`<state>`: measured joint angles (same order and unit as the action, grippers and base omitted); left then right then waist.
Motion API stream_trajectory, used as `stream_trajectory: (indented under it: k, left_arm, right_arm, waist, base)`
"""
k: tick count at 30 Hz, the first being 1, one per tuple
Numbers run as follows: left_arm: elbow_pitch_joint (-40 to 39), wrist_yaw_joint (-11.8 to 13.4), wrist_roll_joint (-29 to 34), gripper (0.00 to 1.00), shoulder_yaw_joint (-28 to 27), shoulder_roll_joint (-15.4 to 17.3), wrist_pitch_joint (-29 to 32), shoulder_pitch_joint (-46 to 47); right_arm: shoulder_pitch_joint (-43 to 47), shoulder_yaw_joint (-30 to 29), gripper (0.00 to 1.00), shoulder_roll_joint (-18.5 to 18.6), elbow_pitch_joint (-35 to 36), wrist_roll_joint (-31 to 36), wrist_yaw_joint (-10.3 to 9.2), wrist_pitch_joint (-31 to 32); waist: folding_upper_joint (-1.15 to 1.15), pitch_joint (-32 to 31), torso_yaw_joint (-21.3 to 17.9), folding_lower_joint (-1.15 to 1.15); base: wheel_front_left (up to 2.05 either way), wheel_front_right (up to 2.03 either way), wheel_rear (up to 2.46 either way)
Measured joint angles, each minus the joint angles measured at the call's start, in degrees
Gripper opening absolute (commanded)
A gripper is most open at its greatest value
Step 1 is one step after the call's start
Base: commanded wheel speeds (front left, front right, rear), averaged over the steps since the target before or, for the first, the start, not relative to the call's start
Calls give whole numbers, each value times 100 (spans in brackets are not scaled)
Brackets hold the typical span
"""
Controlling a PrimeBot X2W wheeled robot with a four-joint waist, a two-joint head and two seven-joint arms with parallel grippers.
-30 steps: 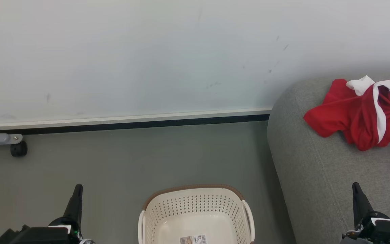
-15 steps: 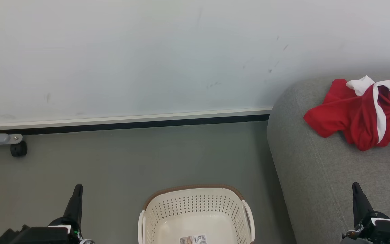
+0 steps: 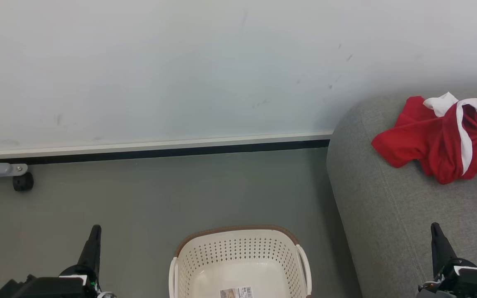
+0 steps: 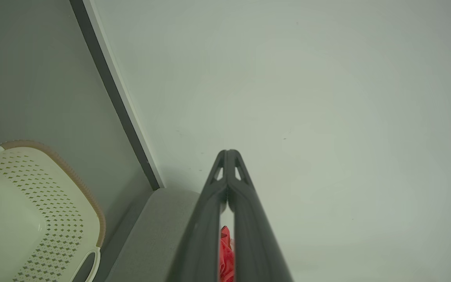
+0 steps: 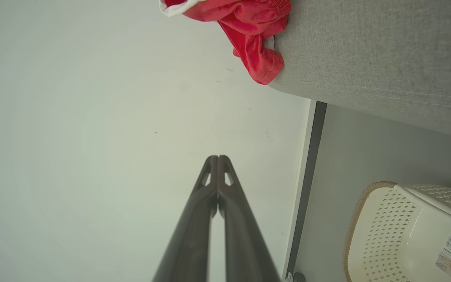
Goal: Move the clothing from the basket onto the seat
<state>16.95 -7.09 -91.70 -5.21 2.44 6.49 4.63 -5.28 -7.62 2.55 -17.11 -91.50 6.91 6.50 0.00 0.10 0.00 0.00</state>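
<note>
You have the red white-trimmed garments [image 3: 441, 140] on the grey fabric couch [image 3: 387, 215], and the cream perforated plastic basket [image 3: 238, 248] looks empty. Your left gripper [image 3: 95, 228] and right gripper [image 3: 435, 227] sit clenched on nothing, so the task looks done.

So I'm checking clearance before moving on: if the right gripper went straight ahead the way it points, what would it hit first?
Most likely the pale wall: the shut right gripper aims at it, with the red clothing and couch off to one side. Depth is hard to judge.
</note>
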Motion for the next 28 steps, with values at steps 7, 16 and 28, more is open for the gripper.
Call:
stream_trajectory:
  k: [7, 16, 28]
  left_arm:
    - [-1, 0, 0, 0, 0, 0, 0, 0]
    - [-1, 0, 0, 0, 0, 0, 0, 0]
    - [-2, 0, 0, 0, 0, 0, 0, 0]
  right_arm:
    - [0, 0, 0, -1, 0, 0, 0, 0]
    - [0, 0, 0, -1, 1, 0, 0, 0]
    - [0, 0, 0, -1, 2, 0, 0, 0]
  waist:
    - [0, 0, 0, 0]
    - [0, 0, 0, 0]
    - [0, 0, 0, 0]
  base:
    - [0, 0, 0]
    - [0, 0, 0]
    - [0, 0, 0]
